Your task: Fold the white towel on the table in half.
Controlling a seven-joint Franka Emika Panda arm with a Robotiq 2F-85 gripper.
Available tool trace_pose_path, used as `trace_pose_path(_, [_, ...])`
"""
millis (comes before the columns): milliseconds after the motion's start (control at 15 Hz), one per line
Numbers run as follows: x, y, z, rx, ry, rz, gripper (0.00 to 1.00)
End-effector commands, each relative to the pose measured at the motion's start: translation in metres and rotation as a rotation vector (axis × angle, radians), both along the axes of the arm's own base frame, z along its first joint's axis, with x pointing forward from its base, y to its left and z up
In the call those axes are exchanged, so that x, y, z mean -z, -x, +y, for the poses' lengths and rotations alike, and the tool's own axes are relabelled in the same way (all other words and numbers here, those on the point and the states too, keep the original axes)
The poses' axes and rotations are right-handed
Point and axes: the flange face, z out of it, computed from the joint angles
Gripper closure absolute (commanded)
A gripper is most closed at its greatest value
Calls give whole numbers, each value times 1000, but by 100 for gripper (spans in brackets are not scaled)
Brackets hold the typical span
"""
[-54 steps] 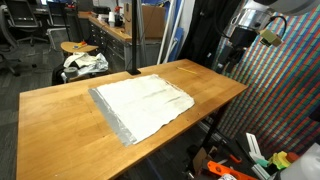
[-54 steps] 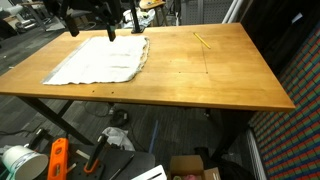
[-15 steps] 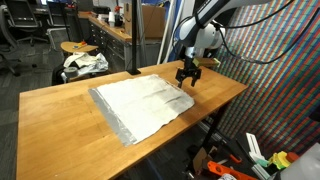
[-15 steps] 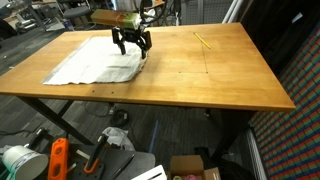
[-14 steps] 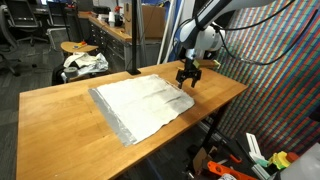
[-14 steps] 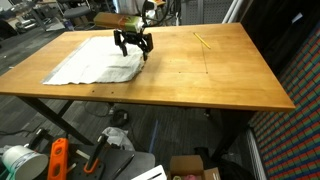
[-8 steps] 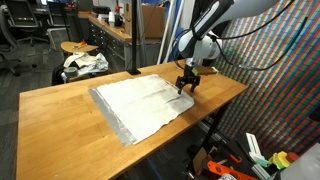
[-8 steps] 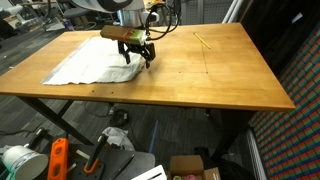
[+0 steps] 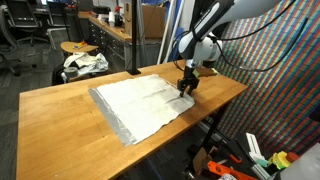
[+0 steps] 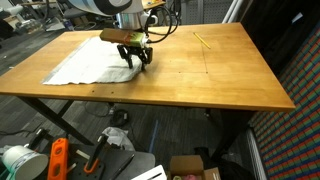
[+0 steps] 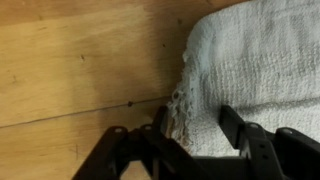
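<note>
A white towel [image 9: 140,103] lies spread flat on the wooden table [image 9: 60,120], also seen in the exterior view [image 10: 95,62]. My gripper [image 9: 185,88] is low over a towel corner near the table's front edge, and shows in the exterior view [image 10: 138,57] too. In the wrist view the two black fingers [image 11: 195,130] stand apart and straddle the towel's frayed edge [image 11: 182,105], with towel cloth [image 11: 260,50] between them. The fingers are open.
A yellow pencil-like object [image 10: 202,40] lies on the table beyond the towel. A stool with crumpled cloth [image 9: 84,62] stands behind the table. Clutter and tools lie on a dark surface beside the table [image 10: 60,158]. A patterned wall [image 9: 285,90] is close by.
The gripper has come down from above the towel's corner to the table's surface, with its fingers still open on either side of the towel's edge.
</note>
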Motion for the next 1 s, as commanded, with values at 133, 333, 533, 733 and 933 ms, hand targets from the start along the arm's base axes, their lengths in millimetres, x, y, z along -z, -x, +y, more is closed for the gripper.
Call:
trace_pose_path(133, [-31, 18, 18, -40, -2, -50, 87])
trace_pose_path(333, [-44, 29, 41, -55, 21, -56, 97])
trace_pose_path(533, [-62, 43, 67, -68, 71, -98, 96])
trace_pose_path(733, [-74, 57, 105, -118, 130, -164, 95])
trace_pose_path(933, [-78, 70, 151, -168, 190, -227, 94])
